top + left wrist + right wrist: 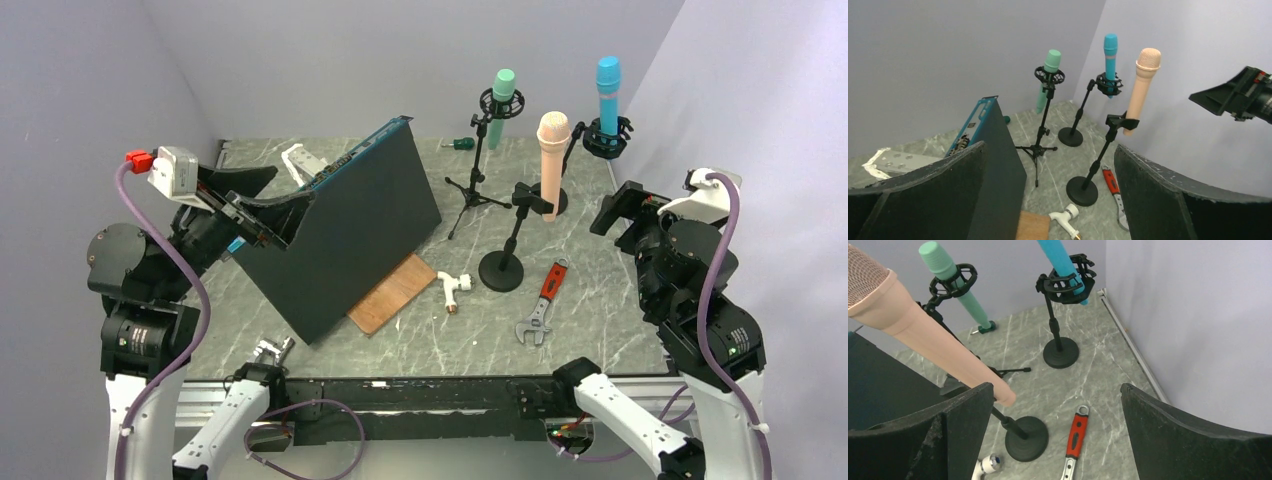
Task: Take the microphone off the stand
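Three microphones stand in stands at the back right. A peach microphone (552,160) sits in the clip of a round-based stand (501,270). A green microphone (503,90) sits in a tripod stand. A blue microphone (608,90) sits in a round-based stand. My left gripper (275,195) is open and empty, raised at the left; its view shows the peach microphone (1143,85) ahead and to the right of the gripper (1049,146). My right gripper (625,210) is open and empty at the right; in its view (1056,387) the peach microphone (923,335) is just above the left finger (963,420).
A large dark panel (350,230) leans up at the left centre, close beside my left gripper. A wooden board (392,292), a white tap (455,288) and a red-handled wrench (545,295) lie on the grey table. A green-handled screwdriver (460,144) lies at the back.
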Robot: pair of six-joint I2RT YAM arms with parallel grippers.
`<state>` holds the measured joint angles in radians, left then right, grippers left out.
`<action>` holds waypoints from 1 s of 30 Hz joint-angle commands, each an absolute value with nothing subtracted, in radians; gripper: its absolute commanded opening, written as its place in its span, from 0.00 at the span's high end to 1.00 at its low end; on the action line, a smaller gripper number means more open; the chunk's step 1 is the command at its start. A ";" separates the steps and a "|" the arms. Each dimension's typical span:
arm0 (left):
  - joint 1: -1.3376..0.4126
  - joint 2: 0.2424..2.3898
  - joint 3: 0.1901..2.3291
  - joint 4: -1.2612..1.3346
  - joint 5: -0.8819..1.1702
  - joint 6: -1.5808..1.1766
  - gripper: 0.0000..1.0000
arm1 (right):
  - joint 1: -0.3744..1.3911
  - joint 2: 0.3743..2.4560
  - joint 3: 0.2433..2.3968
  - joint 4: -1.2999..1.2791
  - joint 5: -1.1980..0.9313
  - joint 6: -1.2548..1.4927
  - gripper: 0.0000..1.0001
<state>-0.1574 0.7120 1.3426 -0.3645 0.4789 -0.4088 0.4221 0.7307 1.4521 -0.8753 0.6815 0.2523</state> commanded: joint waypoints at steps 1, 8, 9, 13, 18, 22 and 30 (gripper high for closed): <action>-0.153 0.719 1.326 -0.292 0.574 -0.437 0.01 | 0.418 0.749 1.462 -0.891 0.705 0.237 0.00; -0.156 0.743 1.231 -0.181 0.684 -0.515 0.01 | 0.418 0.756 1.410 -0.851 0.573 0.160 0.00; -0.157 0.747 1.216 -0.167 0.694 -0.523 0.01 | 0.417 0.768 1.411 -0.853 0.553 0.154 0.00; -0.183 0.773 1.182 -0.142 0.715 -0.535 0.01 | 0.419 0.806 1.415 -0.812 0.476 0.138 0.00; -0.309 0.804 1.138 -0.113 0.698 -0.552 0.01 | 0.417 0.829 1.401 -0.706 0.377 0.118 0.00; -0.468 0.838 1.093 -0.055 0.643 -0.554 0.00 | 0.417 0.887 1.414 -0.646 0.305 0.088 0.00; -0.775 0.944 1.117 -0.067 0.460 -0.470 0.01 | 0.417 0.952 1.385 -0.528 0.251 0.017 0.07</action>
<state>-0.6720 0.9039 1.0885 -0.1265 0.5632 -0.5159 0.4202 0.9344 1.3914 -0.6437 0.2985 0.0753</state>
